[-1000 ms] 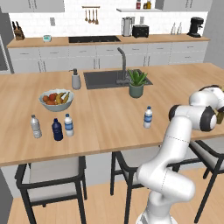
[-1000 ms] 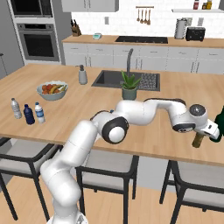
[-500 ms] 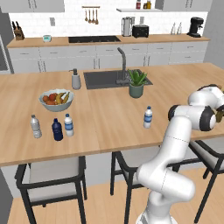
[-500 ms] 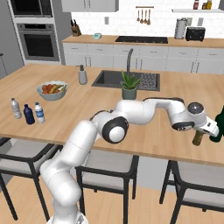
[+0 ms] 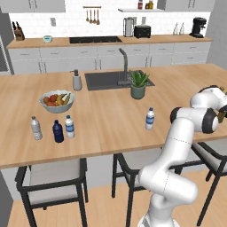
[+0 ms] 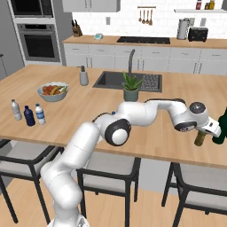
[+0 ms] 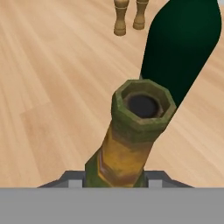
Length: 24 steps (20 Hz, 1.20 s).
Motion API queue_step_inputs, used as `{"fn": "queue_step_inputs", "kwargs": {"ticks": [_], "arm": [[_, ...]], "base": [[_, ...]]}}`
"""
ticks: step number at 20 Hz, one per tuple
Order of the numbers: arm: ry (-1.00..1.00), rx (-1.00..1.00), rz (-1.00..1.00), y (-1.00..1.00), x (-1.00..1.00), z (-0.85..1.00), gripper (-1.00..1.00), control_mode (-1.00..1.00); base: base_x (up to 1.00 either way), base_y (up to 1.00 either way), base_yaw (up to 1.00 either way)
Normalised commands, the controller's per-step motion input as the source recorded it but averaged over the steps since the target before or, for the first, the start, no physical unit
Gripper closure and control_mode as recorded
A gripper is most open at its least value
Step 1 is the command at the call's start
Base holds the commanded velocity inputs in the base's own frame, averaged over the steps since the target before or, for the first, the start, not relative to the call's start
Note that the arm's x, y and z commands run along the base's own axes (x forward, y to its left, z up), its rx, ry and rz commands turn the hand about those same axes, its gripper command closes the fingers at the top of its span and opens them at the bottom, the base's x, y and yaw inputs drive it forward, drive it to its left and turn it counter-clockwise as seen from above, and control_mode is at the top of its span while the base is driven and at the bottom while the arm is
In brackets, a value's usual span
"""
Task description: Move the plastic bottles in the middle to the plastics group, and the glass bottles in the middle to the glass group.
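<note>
The olive-brown glass bottle (image 7: 131, 140) runs from the bottom centre of the hand view up toward the middle, its long axis along the line of sight, its open faceted mouth facing the camera; the neck is mottled olive and amber with a dark hollow opening. The gripper (image 7: 114, 180) is clamped on it, the two dark tips flanking the bottle at the lower edge. In the right base view the bottle (image 6: 200, 138) stands upright at the far right of the frame, over the wooden island counter (image 6: 88, 111), just beside the blackish-green bottle (image 6: 220, 128) — a smooth, rounded, very dark shape that rises to the upper right in the hand view (image 7: 183, 48). Two small turned wooden shakers (image 7: 129, 17) stand at the top centre there. Compared with half a second ago, bottle and hand sit slightly farther left and higher.
</note>
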Motion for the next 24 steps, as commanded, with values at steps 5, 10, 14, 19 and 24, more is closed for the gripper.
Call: {"fn": "queue_step_inputs", "kwargs": {"ticks": [5,10,14,19,24], "arm": [[0.0,0.0,0.0,0.0,0.0,0.0,1.0,-1.0],[0.0,0.0,0.0,0.0,0.0,0.0,-1.0,-1.0],[0.0,0.0,0.0,0.0,0.0,0.0,-1.0,-1.0],[0.0,0.0,0.0,0.0,0.0,0.0,-1.0,-1.0],[0.0,0.0,0.0,0.0,0.0,0.0,-1.0,-1.0]], "base": [[0.0,0.0,0.0],[0.0,0.0,0.0],[0.0,0.0,0.0],[0.0,0.0,0.0],[0.0,0.0,0.0]]}}
